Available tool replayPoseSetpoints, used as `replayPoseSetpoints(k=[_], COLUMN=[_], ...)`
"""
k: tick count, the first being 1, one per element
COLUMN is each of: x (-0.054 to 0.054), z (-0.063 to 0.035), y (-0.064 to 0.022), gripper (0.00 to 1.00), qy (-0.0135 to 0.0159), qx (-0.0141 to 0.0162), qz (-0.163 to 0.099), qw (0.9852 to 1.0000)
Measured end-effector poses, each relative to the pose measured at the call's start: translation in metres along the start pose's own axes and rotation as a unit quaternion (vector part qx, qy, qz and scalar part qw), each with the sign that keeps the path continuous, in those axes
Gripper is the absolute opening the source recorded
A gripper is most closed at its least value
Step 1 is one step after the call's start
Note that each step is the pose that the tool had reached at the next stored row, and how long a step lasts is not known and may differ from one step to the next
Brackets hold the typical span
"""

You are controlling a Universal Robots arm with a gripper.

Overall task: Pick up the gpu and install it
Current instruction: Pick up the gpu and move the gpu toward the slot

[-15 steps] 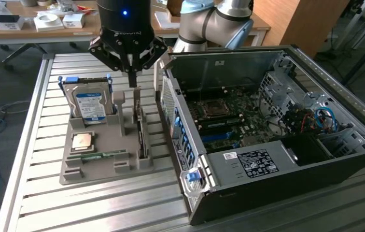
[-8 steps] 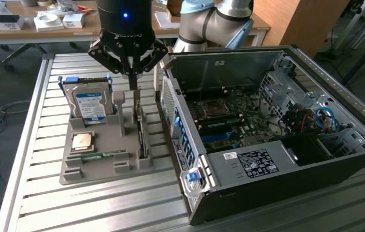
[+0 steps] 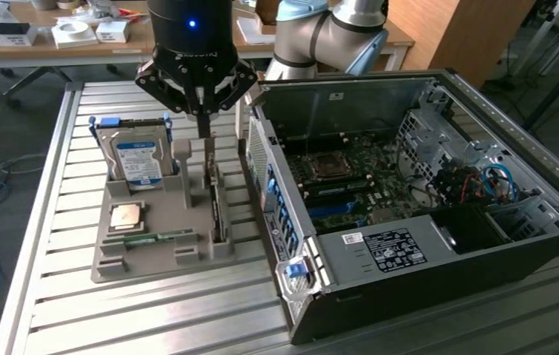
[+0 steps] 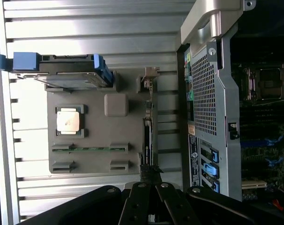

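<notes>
1. Slatted aluminium table (image 3: 52, 222) fills the foreground, and desks with small boxes stand behind it in the exterior view.
2. On the table lies a grey tray (image 3: 156, 214). Just beside it, on the exterior view's right, stands an open computer case (image 3: 358, 310) with its motherboard (image 3: 349, 177) exposed.
3. I am the gripper (image 3: 203, 133), hanging straight down high over the tray, close to the case's rear panel.
4. My fingers are pressed together into one narrow stem, with no gap between them.
5. The gpu (image 3: 219, 207) stands on its edge in the tray's slot nearest the case, with its pale bracket at the far end, beyond my tips.
6. My tips do not touch the gpu but hover well above it.
7. In the wrist view the gpu (image 4: 147, 140) shows as a thin dark line running along the tray's edge, next to the case's perforated panel.
8. A hard drive (image 3: 140, 159) in blue rails stands upright at the tray's far end.
9. A processor (image 3: 126, 215) lies flat in the tray's middle pocket.
10. A green memory stick (image 3: 151, 238) lies near the tray's front edge.
</notes>
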State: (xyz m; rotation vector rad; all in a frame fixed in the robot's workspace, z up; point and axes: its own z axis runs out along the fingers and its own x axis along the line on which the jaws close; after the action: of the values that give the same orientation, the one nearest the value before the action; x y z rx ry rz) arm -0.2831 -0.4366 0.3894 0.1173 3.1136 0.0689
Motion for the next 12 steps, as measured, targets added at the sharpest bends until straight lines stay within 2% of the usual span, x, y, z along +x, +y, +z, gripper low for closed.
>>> replayPoseSetpoints(k=[6, 8, 9, 10, 11, 12], x=[0.0000, 0.0000, 0.0000, 0.0000, 0.0000, 0.0000], z=[0.0000, 0.0000, 0.0000, 0.0000, 0.0000, 0.0000], y=[0.0000, 0.0000, 0.0000, 0.0000, 0.0000, 0.0000], gripper=[0.11, 0.23, 0.23, 0.29, 0.29, 0.36], qy=[0.0000, 0.0000, 0.0000, 0.0000, 0.0000, 0.0000], qx=[0.0000, 0.0000, 0.0000, 0.0000, 0.0000, 0.0000], qz=[0.000, 0.000, 0.000, 0.000, 0.000, 0.000], qw=[1.0000, 1.0000, 1.0000, 1.0000, 1.0000, 1.0000])
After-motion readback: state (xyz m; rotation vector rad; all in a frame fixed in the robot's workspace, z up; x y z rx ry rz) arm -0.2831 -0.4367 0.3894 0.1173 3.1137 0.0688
